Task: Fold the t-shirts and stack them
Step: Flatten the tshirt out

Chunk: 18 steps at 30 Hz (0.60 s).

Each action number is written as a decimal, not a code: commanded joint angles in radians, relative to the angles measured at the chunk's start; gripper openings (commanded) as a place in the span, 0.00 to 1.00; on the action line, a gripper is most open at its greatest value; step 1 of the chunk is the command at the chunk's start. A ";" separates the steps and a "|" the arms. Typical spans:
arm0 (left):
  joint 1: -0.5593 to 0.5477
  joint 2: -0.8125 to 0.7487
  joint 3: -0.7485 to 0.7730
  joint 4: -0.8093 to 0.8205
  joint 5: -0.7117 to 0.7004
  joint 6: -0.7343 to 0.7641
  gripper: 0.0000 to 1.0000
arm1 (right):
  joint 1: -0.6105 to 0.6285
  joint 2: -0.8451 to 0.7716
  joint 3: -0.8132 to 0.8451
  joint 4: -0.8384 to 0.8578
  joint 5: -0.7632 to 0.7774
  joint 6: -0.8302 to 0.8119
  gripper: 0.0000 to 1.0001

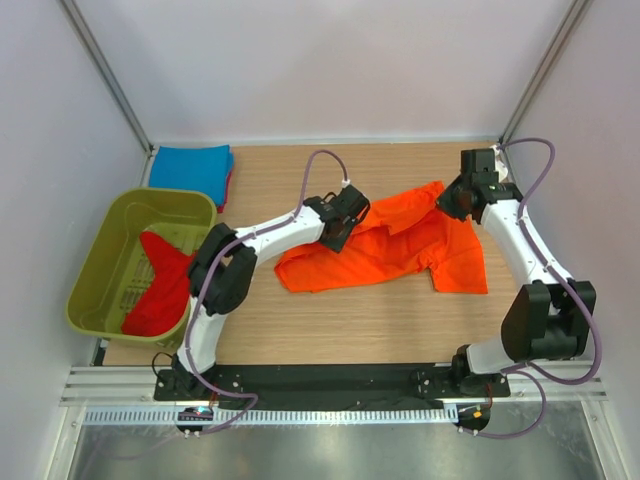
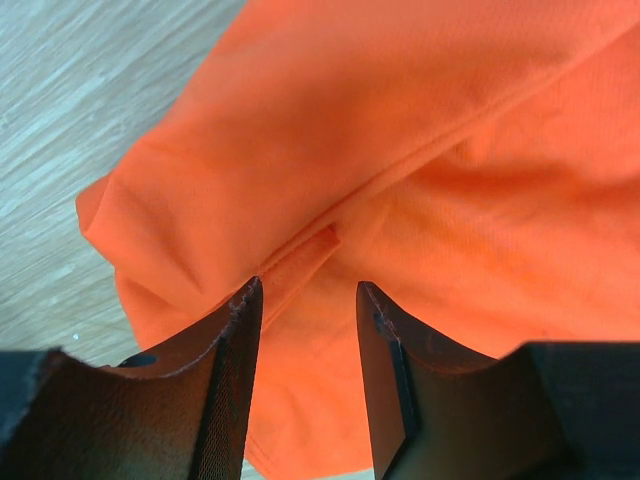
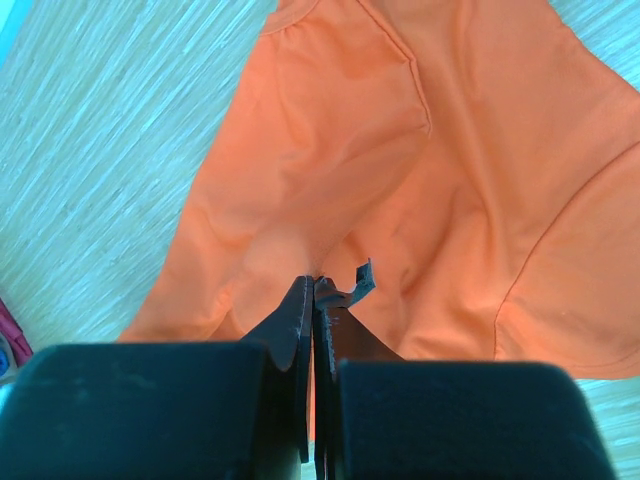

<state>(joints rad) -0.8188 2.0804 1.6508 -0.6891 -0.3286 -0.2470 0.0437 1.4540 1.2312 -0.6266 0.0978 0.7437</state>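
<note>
Orange t-shirt [image 1: 400, 250] lies rumpled and unfolded on the wooden table [image 1: 300, 330], centre to right, one sleeve pointing toward the front right. Right gripper [image 1: 452, 200] sits at the back-right corner of the shirt. In the right wrist view its claw [image 3: 314, 280] is clenched tight with no gap between the fingers, and the orange cloth [image 3: 400, 150] tents up to the tips, so it is grasping the shirt. Left gripper [image 1: 340, 222] is over the shirt's back-left part, arm reaching in from the near left. In the left wrist view its claw [image 2: 308, 290] stands part-way apart, released, with the dark fingers either side of a seam fold in the orange cloth [image 2: 400, 120] just beyond the tips; nothing is pinched. Bare wood shows to the left of the shirt in that view. Blue t-shirt [image 1: 190, 168] lies folded flat at the back-left corner of the table, a sliver of red cloth [image 1: 229, 188] showing along its right edge. Olive-green tub [image 1: 115, 250] stands on the left, near the blue shirt, with a crumpled red t-shirt [image 1: 160, 290] inside it.
</note>
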 commanded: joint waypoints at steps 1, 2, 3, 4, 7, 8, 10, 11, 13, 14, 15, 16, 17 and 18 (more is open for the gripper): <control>0.000 0.033 0.043 0.022 -0.044 -0.025 0.44 | -0.005 0.000 0.048 0.042 -0.015 -0.004 0.01; 0.001 0.040 0.046 0.022 -0.043 -0.023 0.44 | -0.007 0.002 0.048 0.044 -0.015 -0.003 0.01; 0.000 0.046 0.050 0.022 -0.041 -0.020 0.43 | -0.005 0.006 0.051 0.044 -0.012 -0.003 0.01; 0.001 0.053 0.050 0.022 -0.033 -0.020 0.43 | -0.010 0.008 0.053 0.042 -0.009 -0.003 0.01; 0.000 0.067 0.049 0.033 -0.027 -0.014 0.40 | -0.016 0.017 0.057 0.047 -0.012 0.000 0.01; 0.000 0.070 0.049 0.033 -0.035 -0.012 0.40 | -0.016 0.019 0.057 0.045 -0.013 0.000 0.01; 0.000 0.079 0.052 0.030 -0.056 -0.017 0.40 | -0.018 0.025 0.060 0.047 -0.017 0.000 0.01; 0.000 0.083 0.056 0.028 -0.075 -0.018 0.40 | -0.018 0.026 0.062 0.045 -0.018 0.000 0.01; 0.000 0.080 0.057 0.028 -0.070 -0.017 0.36 | -0.019 0.028 0.060 0.050 -0.018 0.000 0.01; -0.002 0.076 0.052 0.033 -0.060 -0.017 0.35 | -0.019 0.028 0.060 0.050 -0.018 0.000 0.01; -0.003 0.070 0.046 0.049 -0.053 -0.014 0.31 | -0.021 0.029 0.062 0.051 -0.018 -0.001 0.01; -0.005 0.063 0.038 0.053 -0.053 -0.012 0.30 | -0.021 0.032 0.062 0.050 -0.018 0.000 0.01; -0.013 0.050 0.037 0.056 -0.053 -0.011 0.30 | -0.022 0.034 0.060 0.050 -0.018 -0.001 0.01; -0.019 0.047 0.038 0.056 -0.056 -0.009 0.31 | -0.025 0.037 0.065 0.053 -0.018 0.002 0.01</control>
<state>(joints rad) -0.8223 2.1616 1.6699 -0.6785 -0.3603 -0.2539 0.0284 1.4887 1.2461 -0.6090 0.0826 0.7437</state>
